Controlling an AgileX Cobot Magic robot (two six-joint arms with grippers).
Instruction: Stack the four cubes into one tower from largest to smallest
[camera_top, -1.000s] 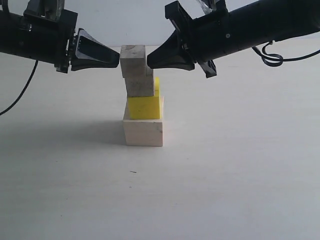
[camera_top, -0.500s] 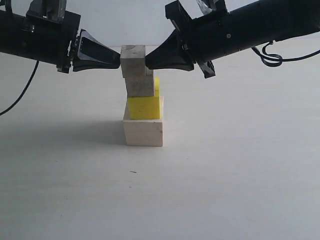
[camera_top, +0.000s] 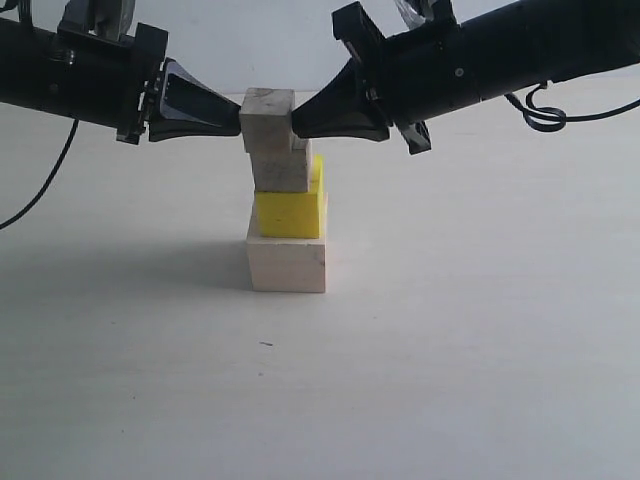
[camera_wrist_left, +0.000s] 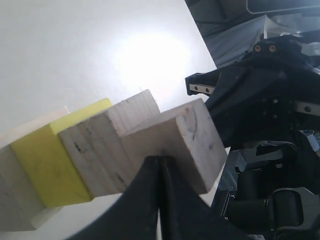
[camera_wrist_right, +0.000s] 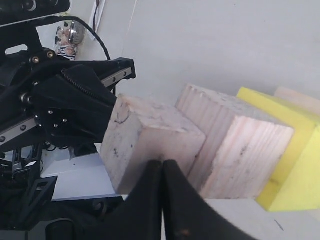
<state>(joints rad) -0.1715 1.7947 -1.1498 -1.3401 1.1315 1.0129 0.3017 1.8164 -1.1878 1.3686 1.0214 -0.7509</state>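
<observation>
Pale top cube (camera_top: 265, 112) sits between left gripper (camera_top: 236, 112) and right gripper (camera_top: 296, 125), both closed.

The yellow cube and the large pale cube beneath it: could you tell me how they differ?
The yellow cube is bright yellow; the large pale cube is bare wood. The yellow cube is the smaller. The large pale cube stands on the table, while the yellow cube rests on top of it. Both sit flat.

Pale wood large cube (camera_top: 287, 266), bright yellow cube (camera_top: 289, 214), grey-streaked pale third cube (camera_top: 280, 172) and top cube (camera_top: 266, 112), white table (camera_top: 450, 350).
</observation>
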